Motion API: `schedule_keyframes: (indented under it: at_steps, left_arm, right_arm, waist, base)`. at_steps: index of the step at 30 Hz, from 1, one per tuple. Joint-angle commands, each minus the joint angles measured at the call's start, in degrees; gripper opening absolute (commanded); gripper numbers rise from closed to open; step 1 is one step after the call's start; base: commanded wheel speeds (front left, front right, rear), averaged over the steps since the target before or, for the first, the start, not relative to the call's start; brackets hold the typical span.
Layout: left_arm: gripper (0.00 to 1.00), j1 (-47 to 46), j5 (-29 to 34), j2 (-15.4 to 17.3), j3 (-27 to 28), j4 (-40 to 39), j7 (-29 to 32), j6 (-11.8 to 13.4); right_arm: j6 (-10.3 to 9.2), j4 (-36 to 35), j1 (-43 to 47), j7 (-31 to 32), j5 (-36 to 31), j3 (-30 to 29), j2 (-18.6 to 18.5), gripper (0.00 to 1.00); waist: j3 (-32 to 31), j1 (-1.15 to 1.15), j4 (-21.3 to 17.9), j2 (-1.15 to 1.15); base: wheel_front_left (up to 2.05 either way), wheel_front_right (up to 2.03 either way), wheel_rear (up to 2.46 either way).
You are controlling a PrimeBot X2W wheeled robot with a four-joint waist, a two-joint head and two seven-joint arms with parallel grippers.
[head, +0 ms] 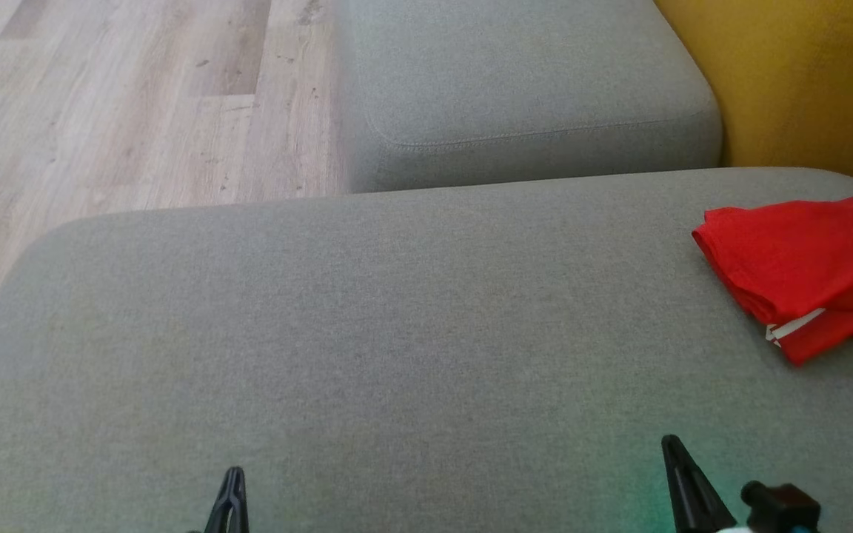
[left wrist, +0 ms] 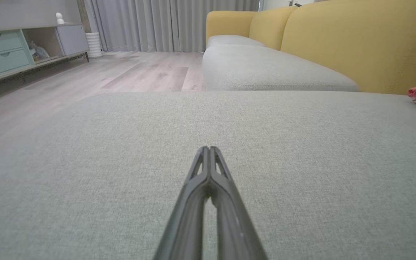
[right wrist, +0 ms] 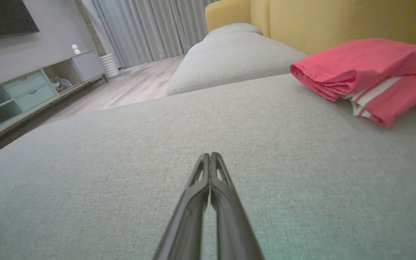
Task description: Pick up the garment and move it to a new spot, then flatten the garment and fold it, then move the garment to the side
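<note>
Red garment (head: 797,274) lies folded on grey sofa cushion (head: 397,333), at 1 o'clock from right claw (head: 669,443); long axis about 10-to-4. Right claw nearer, left claw (head: 234,474) well apart. Both pressed together, empty.

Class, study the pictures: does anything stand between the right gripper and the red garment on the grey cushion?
Nothing visible does. The right gripper, shut, points across bare grey cushion. The red garment lies ahead and to its right, apart from it, near the yellow backrest.
</note>
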Motion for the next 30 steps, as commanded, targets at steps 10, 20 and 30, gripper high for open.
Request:
schedule_keyframes:
  at_steps: [10, 20, 30]
  left_arm:
    - [0.0, -3.59, -8.25, -0.01, 1.69, -1.97, 1.81, -1.18]
    - [0.0, -4.96, -15.79, -0.02, 3.04, -2.16, 3.65, -2.15]
    - [0.0, -6.22, -22.63, -0.03, 4.27, -2.32, 5.34, -3.03]
  right_arm:
    - [0.0, -2.29, -3.41, 1.62, 8.39, -0.86, -0.44, 0.0]
    - [-0.01, -2.7, -4.68, 3.15, 15.86, -1.62, -0.72, 0.0]
    - [-0.01, -3.09, -5.82, 4.61, 22.59, -2.39, -0.92, 0.0]
  waist:
    - [0.59, 0.0, -0.07, 0.0]
    - [1.18, 0.0, -0.15, 0.0]
    - [1.71, 0.0, -0.23, 0.0]
  base:
    - [0.0, 0.0, 0.0]
    - [0.0, 0.0, 0.0]
    - [0.0, 0.0, 0.0]
